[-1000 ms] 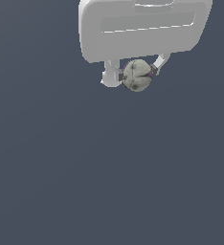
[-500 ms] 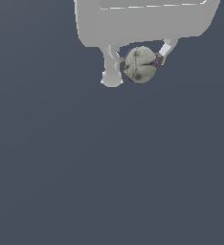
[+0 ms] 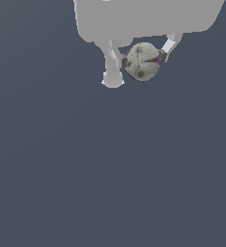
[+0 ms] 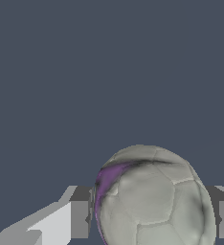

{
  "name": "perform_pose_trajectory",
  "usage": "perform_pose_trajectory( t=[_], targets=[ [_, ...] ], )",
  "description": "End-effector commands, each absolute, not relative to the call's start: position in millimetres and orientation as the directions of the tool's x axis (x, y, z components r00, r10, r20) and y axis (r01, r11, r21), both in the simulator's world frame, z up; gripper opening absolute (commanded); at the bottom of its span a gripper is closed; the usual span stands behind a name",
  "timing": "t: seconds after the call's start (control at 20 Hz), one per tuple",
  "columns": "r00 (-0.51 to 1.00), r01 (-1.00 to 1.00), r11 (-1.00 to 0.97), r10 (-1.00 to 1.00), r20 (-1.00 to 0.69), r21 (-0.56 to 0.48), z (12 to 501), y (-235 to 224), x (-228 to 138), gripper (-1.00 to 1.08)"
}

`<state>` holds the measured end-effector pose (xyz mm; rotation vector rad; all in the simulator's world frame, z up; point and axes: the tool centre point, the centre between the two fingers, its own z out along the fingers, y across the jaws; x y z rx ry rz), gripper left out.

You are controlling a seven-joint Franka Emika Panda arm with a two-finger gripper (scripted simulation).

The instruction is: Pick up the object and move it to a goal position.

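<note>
The object (image 3: 143,61) is a small grey-beige ball with dark patches and thin lines. It hangs under the white gripper body at the top of the exterior view, held between the two fingers. My gripper (image 3: 142,61) is shut on it. One finger (image 3: 112,65) presses its side at the exterior view's left, the other finger (image 3: 168,47) at the right. In the wrist view the object (image 4: 154,201) fills the gap between the dark pads (image 4: 79,219), with a purple tint on one side.
A plain dark blue-grey floor (image 3: 110,169) lies beneath and all around. No goal marker shows in either view.
The gripper with the ball in it has risen toward the exterior camera, so both look larger and sit higher in the frame. The grip has not changed.
</note>
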<state>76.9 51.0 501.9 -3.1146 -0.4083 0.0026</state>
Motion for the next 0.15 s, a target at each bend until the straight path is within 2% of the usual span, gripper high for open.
perform_pose_trajectory(
  t=[0.0,0.1],
  targets=[
    [0.966,0.258,-0.966,0.258,0.0,0.0,503.5,51.0,77.0,-1.0],
    [0.966,0.258,-0.966,0.258,0.0,0.0,503.6,51.0,77.0,-1.0]
  ],
)
